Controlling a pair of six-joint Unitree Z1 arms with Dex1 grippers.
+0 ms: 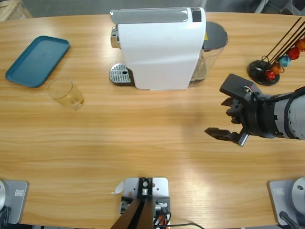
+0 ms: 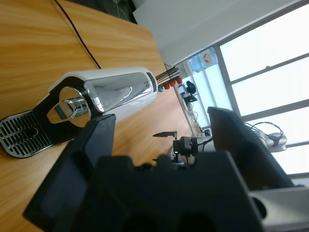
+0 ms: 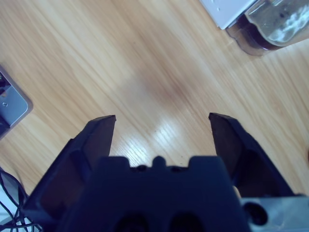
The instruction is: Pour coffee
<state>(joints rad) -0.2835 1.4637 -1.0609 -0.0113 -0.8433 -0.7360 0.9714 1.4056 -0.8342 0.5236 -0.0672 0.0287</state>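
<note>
Wooden table (image 1: pixel 157 124), our grippers both empty.
From left we see a teal tray (image 1: pixel 37 60), clear glass (image 1: pixel 66 93), white coffee machine (image 1: pixel 162 47); left gripper (image 2: pixel 161 128) and right gripper (image 1: pixel 228 120) spread open; no coffee visible.

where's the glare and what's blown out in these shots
Left wrist view: the windows are blown out white, and the coffee machine mirrors bright light on its chrome front. Right wrist view: a glare patch on the table between the right pincer tips. High view: evenly lit.
</note>
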